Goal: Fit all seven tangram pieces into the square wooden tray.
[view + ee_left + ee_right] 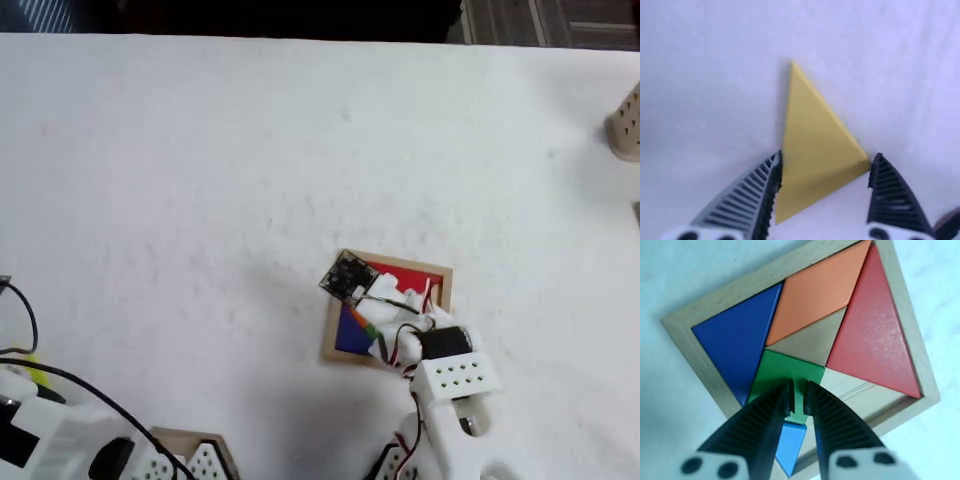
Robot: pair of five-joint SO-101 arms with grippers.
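Right jaws: almost closed, over the green square (785, 372), inside wooden tray (331, 335) toward the table (200, 150) near edge | Left jaws: wide open, yellow triangle (815, 145) gripped between tips, above table

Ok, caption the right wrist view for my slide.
Right end effector over the green square at the partly filled wooden tray.

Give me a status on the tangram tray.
Done: the blue triangle, orange piece and red triangle lie flat in the tray. The right gripper is empty over the green square, beside a light blue triangle. Left: the yellow triangle is held in the left gripper; bare wood gaps show in the tray.
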